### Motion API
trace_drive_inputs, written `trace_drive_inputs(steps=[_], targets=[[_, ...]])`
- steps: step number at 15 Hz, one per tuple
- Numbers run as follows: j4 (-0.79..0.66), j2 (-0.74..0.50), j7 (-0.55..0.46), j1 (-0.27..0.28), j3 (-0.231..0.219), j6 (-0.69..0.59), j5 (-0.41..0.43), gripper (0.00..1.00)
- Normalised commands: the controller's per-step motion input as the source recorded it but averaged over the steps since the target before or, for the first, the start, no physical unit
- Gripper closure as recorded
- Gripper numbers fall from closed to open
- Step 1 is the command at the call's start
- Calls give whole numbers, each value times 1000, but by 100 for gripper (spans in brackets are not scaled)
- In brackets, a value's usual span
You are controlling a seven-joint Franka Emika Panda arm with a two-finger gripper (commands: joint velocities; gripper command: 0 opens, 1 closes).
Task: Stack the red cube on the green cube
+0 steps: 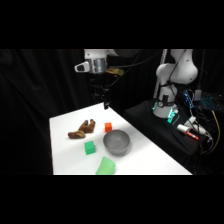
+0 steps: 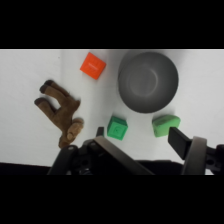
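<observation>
My gripper [image 1: 105, 102] hung high above the far end of the white table [image 1: 150, 160], well clear of everything on it. In the wrist view my two fingers [image 2: 180, 141] stood wide apart and held nothing. The red cube [image 2: 93, 65] lay on the table well away from my fingers, toward the top of the wrist view, just beside the grey bowl [image 2: 148, 80] but apart from it. The green cube [image 2: 117, 127] sat much nearer, in line with the gap between my fingers yet far below them, resting flat on the table. From the side, the red cube [image 1: 108, 127] was near the bowl's [image 1: 117, 142] far rim, and the green cube [image 1: 90, 147] was beside the bowl's left side, the two cubes apart from each other. The bowl stood upright and looked empty. A lighter green slanted block [image 1: 105, 166] lay near the table's front edge, and a brown lumpy toy [image 1: 83, 129] lay left of the red cube.
</observation>
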Motion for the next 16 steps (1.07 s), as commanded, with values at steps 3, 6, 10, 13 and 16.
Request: trace_drive_inputs(steps=[3, 6, 10, 13, 16], targets=[[1, 4, 45, -19, 15, 18, -16, 0], [-21, -6, 191, -37, -7, 110, -74, 0], [-68, -35, 228, -76, -56, 175, -119, 0], [-108, -57, 190, -100, -80, 181, -101, 0], [-154, -70, 200, -83, -69, 216, -123, 0]])
